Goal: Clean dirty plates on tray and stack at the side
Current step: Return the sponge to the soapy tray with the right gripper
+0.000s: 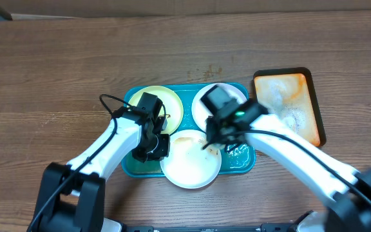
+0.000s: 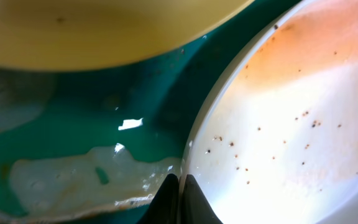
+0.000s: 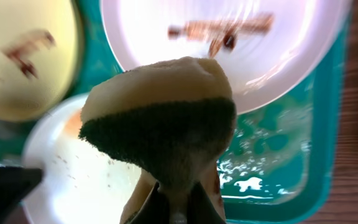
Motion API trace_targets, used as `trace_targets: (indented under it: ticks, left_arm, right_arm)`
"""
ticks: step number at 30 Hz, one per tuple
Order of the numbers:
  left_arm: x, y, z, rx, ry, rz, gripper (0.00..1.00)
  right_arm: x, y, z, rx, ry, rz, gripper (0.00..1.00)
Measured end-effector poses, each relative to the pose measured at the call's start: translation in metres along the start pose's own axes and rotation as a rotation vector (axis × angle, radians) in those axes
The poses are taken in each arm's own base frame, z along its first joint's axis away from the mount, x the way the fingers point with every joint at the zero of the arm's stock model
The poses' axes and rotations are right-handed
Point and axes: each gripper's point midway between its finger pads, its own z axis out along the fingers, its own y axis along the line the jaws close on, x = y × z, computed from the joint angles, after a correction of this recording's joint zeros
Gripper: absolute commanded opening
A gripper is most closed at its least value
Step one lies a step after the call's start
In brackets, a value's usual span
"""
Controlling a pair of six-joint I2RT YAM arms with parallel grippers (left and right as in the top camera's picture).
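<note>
The teal tray holds three plates. A pale yellow-green plate lies at its back left and a white plate with a brown smear at its back right. A second white plate with an orange film and dark specks lies at the front, overhanging the tray's front rim. My left gripper is shut on this front plate's left rim. My right gripper is shut on a yellow sponge with a dark scouring side, held over the front plate's right part.
A smaller orange dark-rimmed tray with whitish residue lies to the right of the teal tray. Soapy water pools on the teal tray's floor. Wooden table surrounds both trays.
</note>
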Motion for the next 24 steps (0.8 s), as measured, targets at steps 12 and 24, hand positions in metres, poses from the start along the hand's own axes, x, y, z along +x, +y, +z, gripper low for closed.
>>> trace_targets:
  ticks: [12,24]
  left_arm:
    - [0.002,0.025,-0.035,-0.153,-0.102,-0.052,0.04]
    - [-0.022,0.037,-0.085,-0.259,-0.296,-0.109,0.04]
  right_arm:
    - [-0.036,-0.123,-0.044,0.160,-0.050,0.309,0.04]
    - [-0.050,-0.183,-0.052,0.230,-0.063,0.320,0.04]
